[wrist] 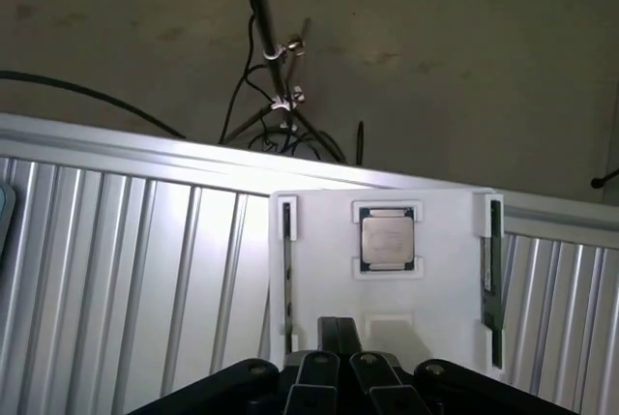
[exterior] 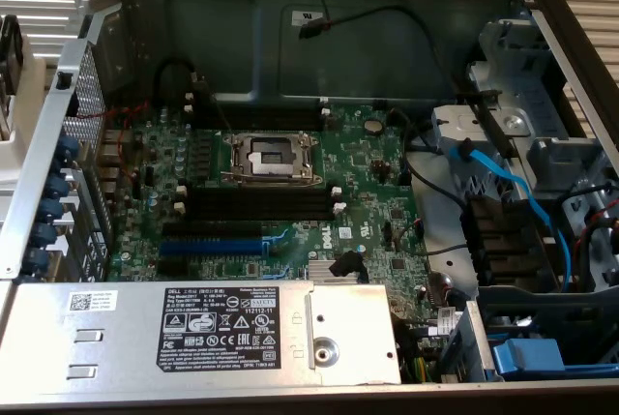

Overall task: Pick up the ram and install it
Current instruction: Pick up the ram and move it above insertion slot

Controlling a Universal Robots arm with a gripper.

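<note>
In the exterior view, a computer case (exterior: 319, 38) lies open. Its green board (exterior: 377, 159) has a silver socket (exterior: 271, 156) in the middle. Black slots (exterior: 256, 204) sit just beside the socket, and a blue slot (exterior: 211, 244) sits beside those.

In my wrist view, my gripper (wrist: 338, 326) is pressed together with nothing in it. It hangs over the near edge of a white tray (wrist: 440, 241) that rests on a ribbed silver table (wrist: 126, 270). A square chip (wrist: 387, 240) sits straight ahead of my fingertips. The ram (wrist: 493, 275) stands on its thin edge at one side of the tray, off to the side of my gripper and not touching it. A second strip (wrist: 287, 275) stands at the other side.
</note>
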